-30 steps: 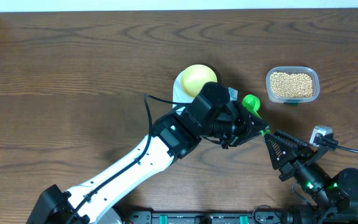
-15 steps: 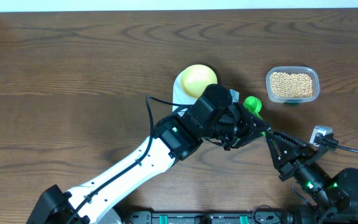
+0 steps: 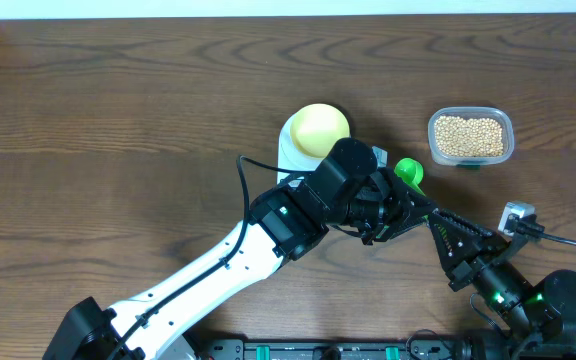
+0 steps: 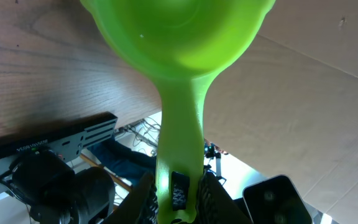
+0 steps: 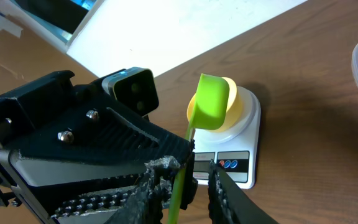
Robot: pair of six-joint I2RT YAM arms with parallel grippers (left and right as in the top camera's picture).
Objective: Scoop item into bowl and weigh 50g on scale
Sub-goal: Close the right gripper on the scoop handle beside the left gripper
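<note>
Near left end effector (image 3: 402, 205) gripping scoop (image 3: 406, 170): bowl (image 3: 318, 125), scale (image 3: 289, 148).

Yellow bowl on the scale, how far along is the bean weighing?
Done: bowl sits on scale, looks empty. In hand: left pincer grips green scoop; right pincer straddles its handle. Left: beans sit in the tub; scooping and weighing remain.

The wooden table (image 3: 118, 100) is dark brown, with its grain running from 9 to 3 o'clock. The green scoop (image 3: 408, 171) sits at 3 o'clock from the table centre, raised off the surface. The clear plastic tub (image 3: 431, 138) stands at 2 o'clock from the scoop, apart from it. A black cable (image 3: 568, 240) lies at 4 o'clock. A black rail (image 3: 318, 351) runs along the 6 o'clock edge.
</note>
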